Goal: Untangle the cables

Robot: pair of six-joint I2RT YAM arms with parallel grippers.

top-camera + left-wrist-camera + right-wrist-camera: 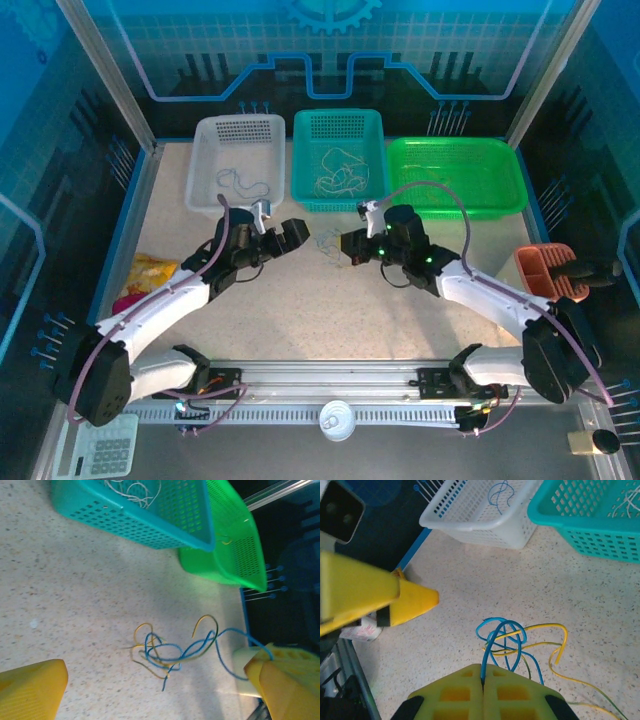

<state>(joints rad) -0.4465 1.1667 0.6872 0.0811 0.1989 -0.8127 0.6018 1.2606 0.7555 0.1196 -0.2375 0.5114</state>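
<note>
The cables (323, 245) are a small tangle of blue and yellow wires hanging above the speckled table between the two grippers. In the left wrist view the cables (172, 650) hang loosely looped, and one blue strand runs right to the right gripper's yellow tip. My left gripper (156, 680) is open, its fingers wide apart on either side of the tangle, holding nothing. My right gripper (482, 676) is shut on a blue cable (502, 640) that rises out of the tangle. From above, the left gripper (290, 236) and right gripper (347, 244) face each other closely.
Three baskets stand along the back: a white basket (203, 175) holding a blue wire, a teal basket (298, 170) with whitish wires, and a green basket (500, 165). An orange holder (545, 268) sits at the right and a yellow packet (150, 270) at the left.
</note>
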